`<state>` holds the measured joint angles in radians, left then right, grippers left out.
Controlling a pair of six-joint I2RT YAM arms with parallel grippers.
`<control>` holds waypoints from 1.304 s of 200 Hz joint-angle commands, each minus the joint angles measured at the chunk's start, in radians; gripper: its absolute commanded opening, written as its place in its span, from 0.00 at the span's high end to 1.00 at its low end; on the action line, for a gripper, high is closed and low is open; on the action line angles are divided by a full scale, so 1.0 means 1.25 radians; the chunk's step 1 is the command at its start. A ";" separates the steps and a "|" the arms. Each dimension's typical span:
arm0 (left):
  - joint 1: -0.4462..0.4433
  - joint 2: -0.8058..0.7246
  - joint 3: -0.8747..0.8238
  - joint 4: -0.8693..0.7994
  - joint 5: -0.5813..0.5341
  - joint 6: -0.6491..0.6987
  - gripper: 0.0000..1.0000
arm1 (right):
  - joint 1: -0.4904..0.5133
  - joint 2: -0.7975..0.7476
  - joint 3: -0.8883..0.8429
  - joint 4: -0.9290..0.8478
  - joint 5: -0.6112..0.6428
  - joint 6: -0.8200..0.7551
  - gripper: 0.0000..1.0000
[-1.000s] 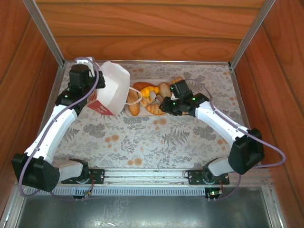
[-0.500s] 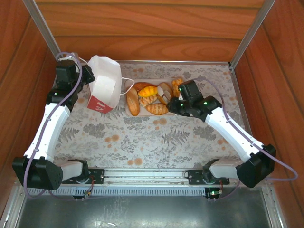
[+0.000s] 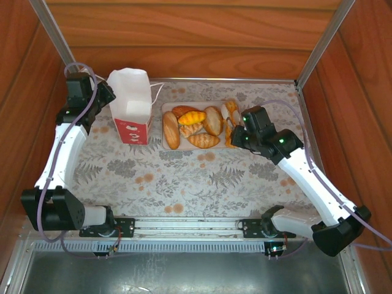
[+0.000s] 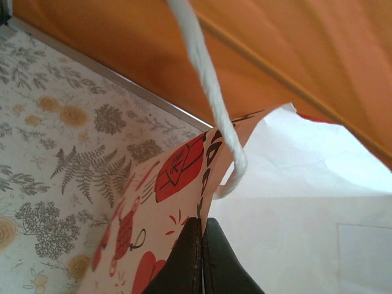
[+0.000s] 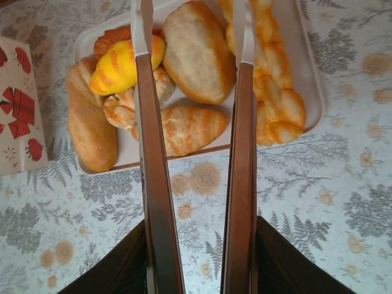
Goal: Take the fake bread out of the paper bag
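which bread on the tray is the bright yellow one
The striped bun sitting on top of the others on the tray; the rest are golden brown or tan.

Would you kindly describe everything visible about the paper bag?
The paper bag stands upright at the far left of the table, beside but apart from the pink tray. It is white paper with a red front face bearing white marks, and has thin white string handles. The shut left gripper pinches its rim.
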<state>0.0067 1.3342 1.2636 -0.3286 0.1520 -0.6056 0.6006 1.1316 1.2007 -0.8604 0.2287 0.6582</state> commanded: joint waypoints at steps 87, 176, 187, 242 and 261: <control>0.053 0.121 0.062 -0.039 0.082 -0.071 1.00 | -0.049 -0.048 0.014 -0.043 0.122 -0.027 0.55; 0.055 0.091 0.046 -0.039 0.076 -0.068 0.51 | -0.119 -0.152 -0.214 0.076 0.187 -0.048 0.53; 0.055 0.079 0.044 -0.038 0.073 -0.067 0.47 | -0.130 -0.160 -0.246 0.102 0.192 -0.054 0.53; 0.060 -0.003 0.031 -0.039 0.057 -0.065 0.19 | -0.238 -0.141 -0.378 0.260 0.119 -0.103 0.51; 0.060 -0.038 0.023 -0.039 0.053 -0.064 0.13 | -0.278 -0.113 -0.404 0.329 0.060 -0.119 0.51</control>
<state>0.0719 1.3464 1.3079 -0.3748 0.2310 -0.6891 0.3065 0.9588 0.7219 -0.6186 0.3824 0.5533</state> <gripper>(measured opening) 0.832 0.489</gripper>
